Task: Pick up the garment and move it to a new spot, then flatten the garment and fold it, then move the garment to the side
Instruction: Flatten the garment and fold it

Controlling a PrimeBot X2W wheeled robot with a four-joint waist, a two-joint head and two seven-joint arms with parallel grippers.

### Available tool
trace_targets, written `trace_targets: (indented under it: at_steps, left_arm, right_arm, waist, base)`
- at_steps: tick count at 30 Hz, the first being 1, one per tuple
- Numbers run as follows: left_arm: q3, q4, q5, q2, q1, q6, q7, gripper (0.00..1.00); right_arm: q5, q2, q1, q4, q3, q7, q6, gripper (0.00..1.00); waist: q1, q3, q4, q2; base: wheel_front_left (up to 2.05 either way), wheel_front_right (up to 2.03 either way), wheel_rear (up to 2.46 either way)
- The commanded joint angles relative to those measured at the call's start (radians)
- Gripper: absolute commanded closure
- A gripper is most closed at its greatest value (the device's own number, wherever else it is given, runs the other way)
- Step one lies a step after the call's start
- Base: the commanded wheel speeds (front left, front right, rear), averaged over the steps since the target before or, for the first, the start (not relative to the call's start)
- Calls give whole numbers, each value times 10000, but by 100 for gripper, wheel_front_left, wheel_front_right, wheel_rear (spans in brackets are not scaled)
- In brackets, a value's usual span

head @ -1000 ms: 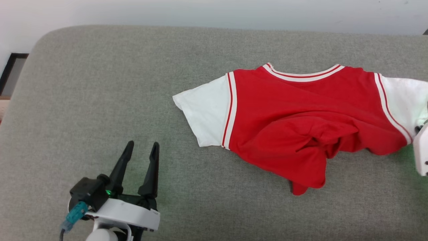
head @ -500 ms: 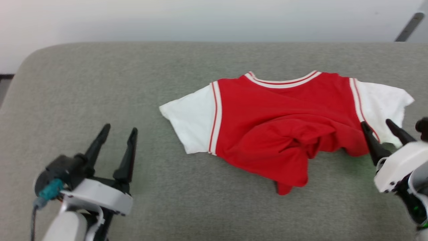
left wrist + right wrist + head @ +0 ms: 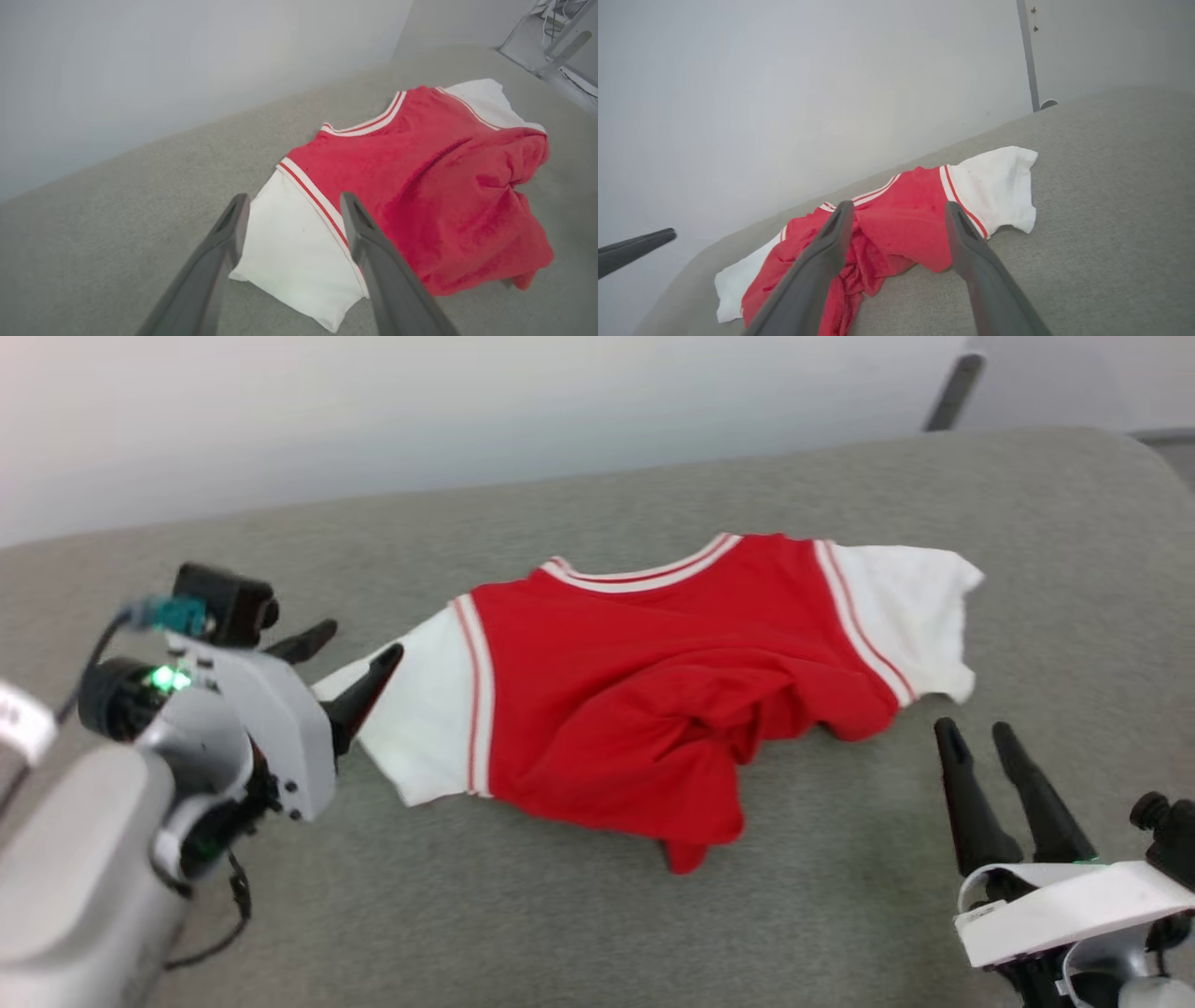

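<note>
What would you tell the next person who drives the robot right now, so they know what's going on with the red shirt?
Left gripper: open, holding nothing, fingertips at the edge of the shirt's white sleeve on the robot's left.
Right gripper: open, holding nothing, on the near side of the other white sleeve, apart from the cloth.
Red jersey T-shirt: lies on the grey cushion, collar away from the robot, sleeves spread out, lower body bunched up.
Done: the shirt is laid down and not held.
Left: flatten it, fold it, then move it to the side.
</note>
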Motion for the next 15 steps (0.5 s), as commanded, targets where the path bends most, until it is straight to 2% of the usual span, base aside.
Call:
trace_targets:
  at_steps: [1,7,15]
  left_arm:
    - [-276,281,-510,244,-513,-23,433,0]
    - [-1186,2258,-1489,1066,-2048,-10,1915,0]
    - [-1979,4445,-2410,1782,-2950,-13,2999,0]
  right_arm:
    - [262,88,118,15,79,-166,3,0]
    - [516,207,-318,192,735,-484,4,0]
    - [430,231,-583,422,1325,-646,4,0]
  waist:
    - [0,118,-824,0]
    - [0,567,-1832,0]
    - [0,957,-2801,0]
  base:
    - [0,0,0]
    - [0,0,0]
    - [0,0,0]
